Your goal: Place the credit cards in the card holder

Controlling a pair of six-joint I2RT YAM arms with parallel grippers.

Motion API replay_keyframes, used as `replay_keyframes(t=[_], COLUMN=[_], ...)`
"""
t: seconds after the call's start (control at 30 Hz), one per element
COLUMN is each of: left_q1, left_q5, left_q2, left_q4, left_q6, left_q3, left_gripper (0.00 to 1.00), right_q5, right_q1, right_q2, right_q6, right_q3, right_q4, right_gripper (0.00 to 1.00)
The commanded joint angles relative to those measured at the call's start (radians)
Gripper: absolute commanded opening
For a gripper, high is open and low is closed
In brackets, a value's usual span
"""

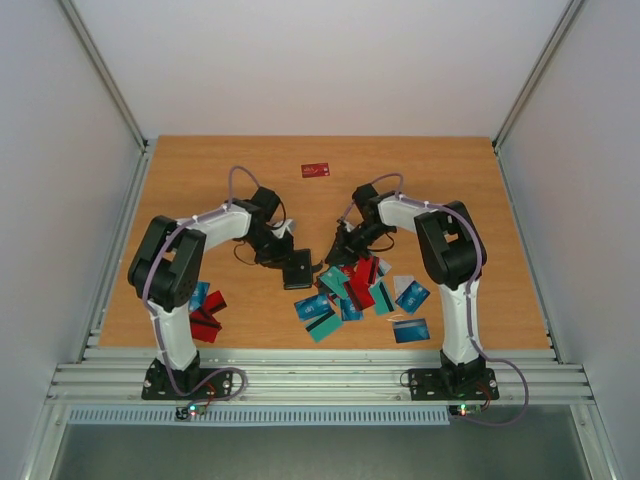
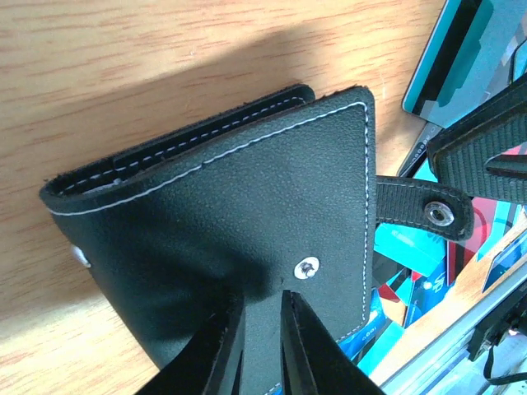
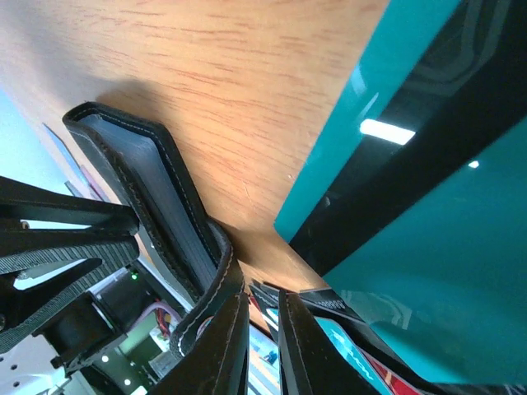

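Observation:
The black card holder [image 1: 298, 271] lies mid-table between both arms. Seen from the left wrist, its stitched cover [image 2: 230, 189] takes up the middle of the frame and its snap tab [image 2: 420, 210] sticks out to the right. My left gripper [image 2: 263, 298] has its tips on the cover with only a slim gap; a pinch on the leather does not show. My right gripper [image 3: 263, 295] is nearly closed beside the holder [image 3: 140, 189], the tab curling against one finger, nothing between the jaws. The credit cards [image 1: 345, 295] lie piled just right of the holder; a teal one [image 3: 428, 271] is close by.
A single red card [image 1: 316, 170] lies far back on the wooden table. A few red and blue cards [image 1: 207, 315] sit by the left arm's base, and a blue card [image 1: 411, 330] near the right arm's base. Metal rails [image 1: 320, 375] run along the front edge.

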State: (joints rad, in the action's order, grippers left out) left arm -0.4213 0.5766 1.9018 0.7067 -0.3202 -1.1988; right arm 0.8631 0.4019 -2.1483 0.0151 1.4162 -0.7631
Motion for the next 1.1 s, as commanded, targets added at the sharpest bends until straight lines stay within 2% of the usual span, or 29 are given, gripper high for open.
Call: replay_keyframes(t=[0.0,0.37,1.07], left_q1=[-0.006,-0.017,-0.017], left_q5=[-0.012,-0.095,-0.082], left_q2=[0.043,0.064,0.064], left_q4=[0.023,0.08,0.068], left_q6=[0.038,0.061,0.037], left_q3=[-0.018,-0.034,-0.033], left_gripper=[0.15,0.19,0.19], right_q5=[0.053,0.095,0.126], right_q1=[0.001,0.052,0.105], right_q2=[-0.024,-0.039,-0.059], right_q6=[-0.014,-0.014,-0.102], right_q3=[0.018,0.049,0.075], right_q4=[0.038,0.045,0.105], right_gripper=[0.13,0.13,0.13])
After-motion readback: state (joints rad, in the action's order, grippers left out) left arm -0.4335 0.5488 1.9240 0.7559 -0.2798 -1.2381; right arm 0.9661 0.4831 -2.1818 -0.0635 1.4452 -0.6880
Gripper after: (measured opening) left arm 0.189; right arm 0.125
